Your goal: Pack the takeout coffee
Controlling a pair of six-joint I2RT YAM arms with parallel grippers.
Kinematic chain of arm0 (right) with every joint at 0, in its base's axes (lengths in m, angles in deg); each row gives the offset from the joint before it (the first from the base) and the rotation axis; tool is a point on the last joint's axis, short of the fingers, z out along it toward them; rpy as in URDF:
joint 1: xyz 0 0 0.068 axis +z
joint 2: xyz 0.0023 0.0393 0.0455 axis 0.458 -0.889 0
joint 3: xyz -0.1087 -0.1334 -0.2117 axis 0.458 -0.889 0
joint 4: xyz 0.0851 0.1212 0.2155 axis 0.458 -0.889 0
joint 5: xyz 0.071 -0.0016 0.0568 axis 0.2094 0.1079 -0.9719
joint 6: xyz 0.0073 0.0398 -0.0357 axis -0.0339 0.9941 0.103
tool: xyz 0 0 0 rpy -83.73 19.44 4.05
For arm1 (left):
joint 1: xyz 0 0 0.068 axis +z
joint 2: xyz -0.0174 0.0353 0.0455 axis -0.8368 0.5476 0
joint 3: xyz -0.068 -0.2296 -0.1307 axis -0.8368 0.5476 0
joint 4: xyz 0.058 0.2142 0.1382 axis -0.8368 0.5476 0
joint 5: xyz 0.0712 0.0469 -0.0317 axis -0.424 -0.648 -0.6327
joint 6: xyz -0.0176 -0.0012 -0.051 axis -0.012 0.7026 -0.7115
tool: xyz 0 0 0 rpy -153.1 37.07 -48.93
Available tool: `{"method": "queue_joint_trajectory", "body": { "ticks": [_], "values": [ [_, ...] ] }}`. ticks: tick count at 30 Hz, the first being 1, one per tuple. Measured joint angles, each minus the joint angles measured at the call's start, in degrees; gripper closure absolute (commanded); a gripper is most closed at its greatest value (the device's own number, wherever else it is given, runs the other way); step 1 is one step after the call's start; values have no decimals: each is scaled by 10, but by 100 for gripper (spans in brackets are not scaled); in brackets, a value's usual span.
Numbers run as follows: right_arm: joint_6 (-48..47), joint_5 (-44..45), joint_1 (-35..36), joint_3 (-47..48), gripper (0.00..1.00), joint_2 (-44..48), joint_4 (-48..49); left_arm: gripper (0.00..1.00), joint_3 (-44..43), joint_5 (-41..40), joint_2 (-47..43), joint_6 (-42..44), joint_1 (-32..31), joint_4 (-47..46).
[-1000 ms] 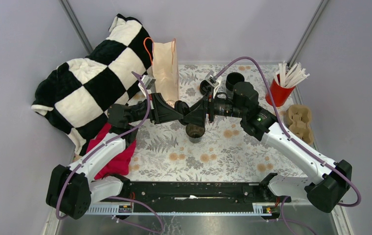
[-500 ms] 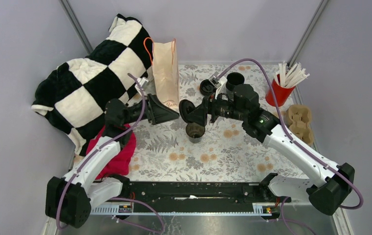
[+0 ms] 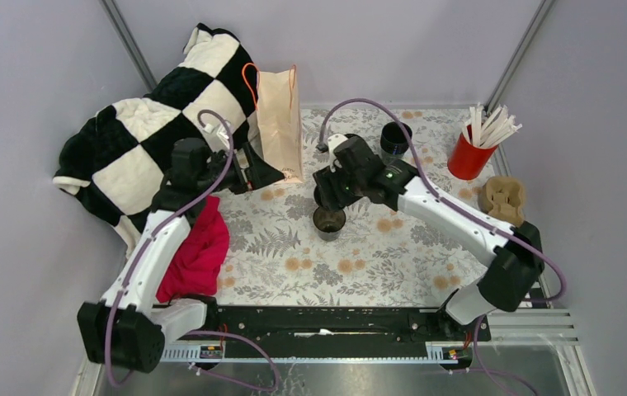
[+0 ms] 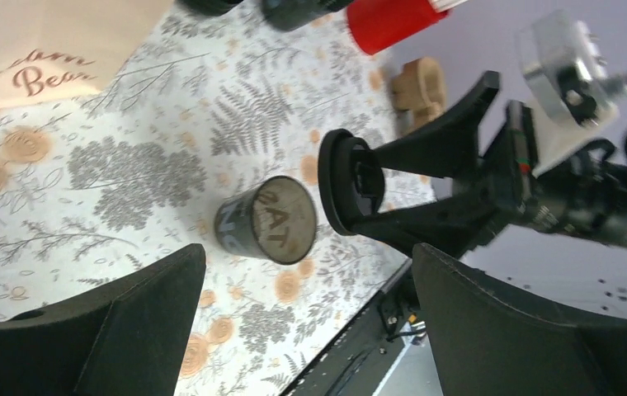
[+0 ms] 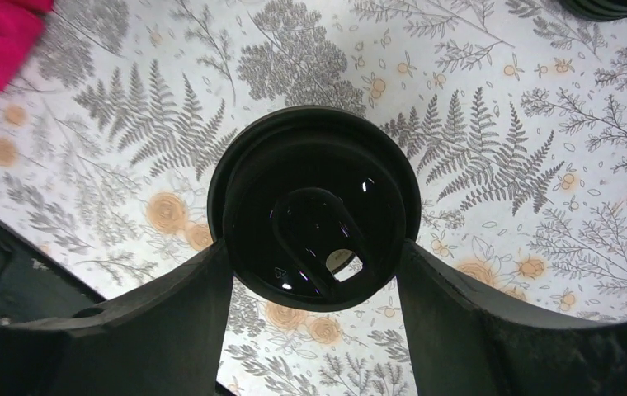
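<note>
Pinches a round black plastic lid point(image 5: 314, 198) edge to edge in the right gripper point(image 5: 314, 247), above the small grey disposable coffee cup point(image 3: 328, 223) standing uncapped mid-table, probably for capping before bagging. Holds the left gripper point(image 4: 306, 247) spread wide and empty beside the tan paper bag point(image 3: 280, 124), seemingly out of the way. Hides the cup behind the lid in the right wrist view; cannot tell how well centred.

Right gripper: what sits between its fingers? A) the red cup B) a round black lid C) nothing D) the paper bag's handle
B: the right wrist view shows a round black lid pinched by its rim between the two fingers of the right gripper.
</note>
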Motion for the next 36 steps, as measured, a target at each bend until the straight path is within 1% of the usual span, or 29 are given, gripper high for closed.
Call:
{"method": "queue_joint_trajectory", "body": {
  "ticks": [3, 9, 21, 36],
  "values": [
    [-18, 28, 15, 29, 43, -47, -32, 1, -2, -34, 45, 21, -17, 16],
    [-35, 45, 19, 41, 42, -85, -60, 1, -2, -72, 91, 52, -68, 31],
    [-44, 39, 45, 41, 41, -101, -73, 1, 3, -97, 101, 74, -68, 29],
    [-48, 24, 47, 41, 40, -126, -73, 1, 3, -97, 101, 76, -67, 28]
  ]
}}
